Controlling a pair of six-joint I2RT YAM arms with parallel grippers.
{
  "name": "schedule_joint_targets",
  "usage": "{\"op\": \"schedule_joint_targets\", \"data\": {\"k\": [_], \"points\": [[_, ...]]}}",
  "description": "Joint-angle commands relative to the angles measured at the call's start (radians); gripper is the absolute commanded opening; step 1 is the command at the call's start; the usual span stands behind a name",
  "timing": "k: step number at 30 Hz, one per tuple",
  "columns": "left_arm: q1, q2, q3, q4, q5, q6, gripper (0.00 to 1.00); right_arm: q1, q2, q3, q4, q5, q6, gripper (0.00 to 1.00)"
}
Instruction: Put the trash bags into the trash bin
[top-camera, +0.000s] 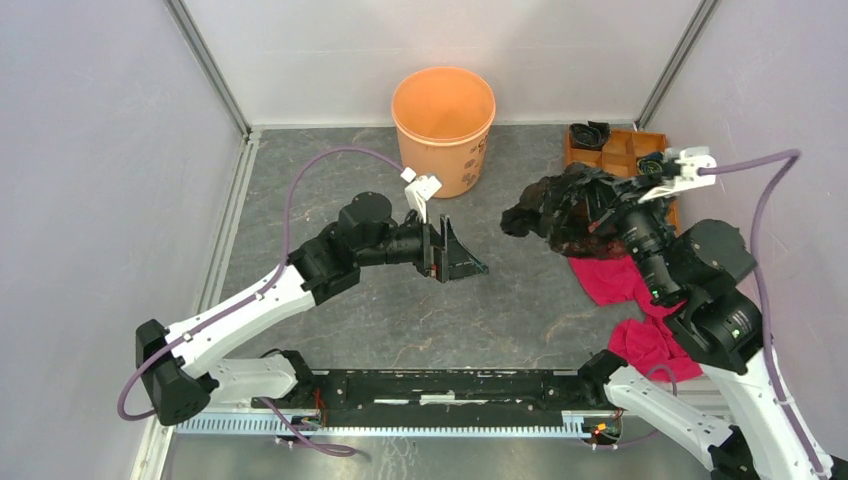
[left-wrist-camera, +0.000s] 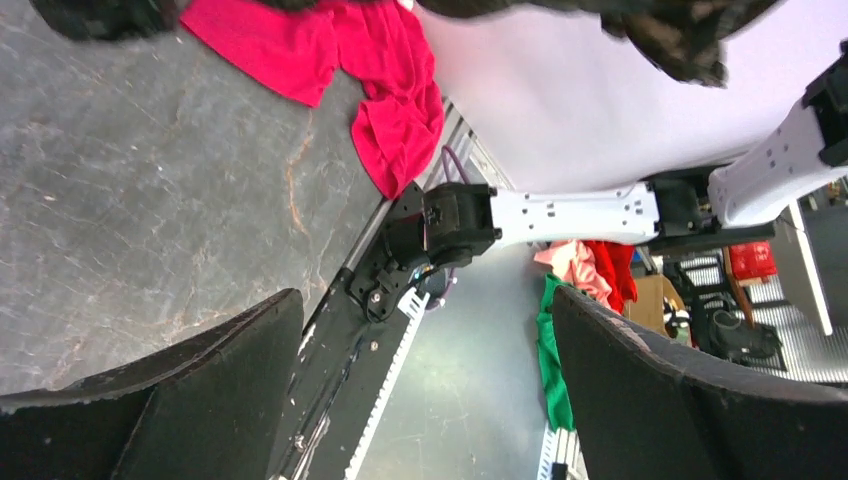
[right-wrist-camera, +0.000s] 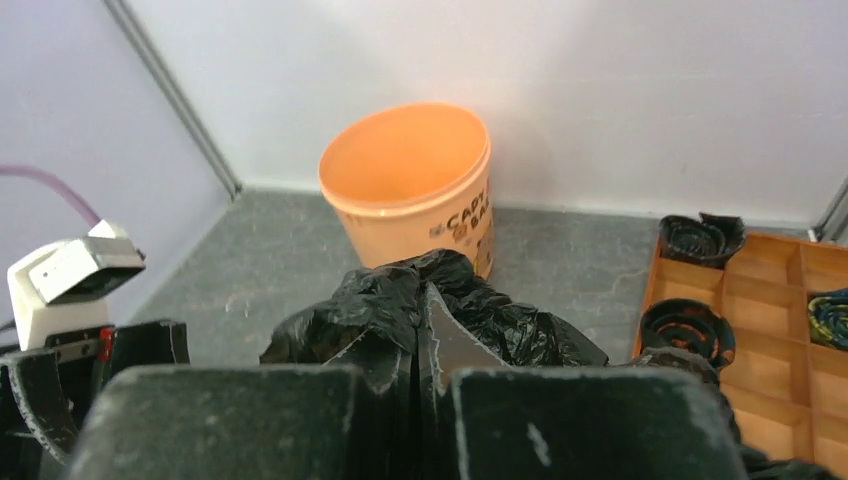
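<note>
The trash bags, one crumpled mass of glossy black film (top-camera: 545, 212), hang above the table right of centre. My right gripper (top-camera: 597, 203) is shut on it; in the right wrist view the film (right-wrist-camera: 380, 300) bulges out past the pinched gripper (right-wrist-camera: 422, 300). The trash bin, an orange bucket (top-camera: 443, 120), stands upright and empty at the back centre, also straight ahead in the right wrist view (right-wrist-camera: 405, 190). My left gripper (top-camera: 462, 255) hovers below the bin and left of the bag, open and holding nothing (left-wrist-camera: 425, 300). A strip of the bag (left-wrist-camera: 680, 30) shows along the top of the left wrist view.
An orange-brown compartment tray (top-camera: 625, 150) with coiled black rolls (top-camera: 590, 133) sits at the back right, also in the right wrist view (right-wrist-camera: 780, 330). A pink-red cloth (top-camera: 615, 280) lies under the right arm, with more cloth (top-camera: 650, 345) nearer. Walls enclose the table on three sides.
</note>
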Motion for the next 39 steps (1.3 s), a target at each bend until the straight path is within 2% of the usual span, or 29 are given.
{"op": "schedule_joint_targets", "data": {"k": [1,4,8,12,14,19,23,25,30,35,37,39], "points": [[-0.033,0.006,-0.063,0.15,0.046,-0.061,1.0,0.002,0.055,-0.078,-0.093,-0.154,-0.067,0.01],[-0.046,0.003,-0.095,0.103,-0.034,-0.034,1.0,0.003,0.039,-0.203,-0.012,-0.328,-0.01,0.01],[-0.048,-0.071,-0.177,0.059,-0.193,-0.024,1.0,0.001,0.045,-0.404,0.203,-0.553,0.178,0.01],[-0.048,-0.159,-0.281,0.134,-0.244,-0.071,1.0,0.003,0.091,-0.462,0.409,-0.636,0.359,0.01],[-0.048,-0.194,-0.313,0.163,-0.241,-0.087,1.0,0.003,0.113,-0.434,0.481,-0.614,0.401,0.01],[-0.048,-0.23,-0.322,0.15,-0.257,-0.09,1.0,0.003,0.157,-0.322,0.478,-0.483,0.383,0.01],[-0.048,-0.244,-0.315,0.05,-0.322,-0.103,1.0,0.003,0.154,-0.392,0.498,-0.406,0.42,0.01],[-0.048,-0.264,-0.339,0.055,-0.332,-0.118,1.0,0.003,0.153,-0.444,0.529,-0.398,0.452,0.01],[-0.048,-0.33,-0.423,0.153,-0.313,-0.183,1.0,0.003,0.161,-0.505,0.586,-0.397,0.497,0.01],[-0.065,-0.35,-0.539,0.419,-0.215,-0.246,1.0,0.002,0.165,-0.49,0.59,-0.362,0.523,0.01],[-0.099,-0.344,-0.558,0.475,-0.237,-0.252,1.0,0.004,0.164,-0.479,0.592,-0.354,0.528,0.01],[-0.145,-0.325,-0.549,0.437,-0.332,-0.227,1.0,0.003,0.161,-0.468,0.596,-0.348,0.532,0.01]]}}
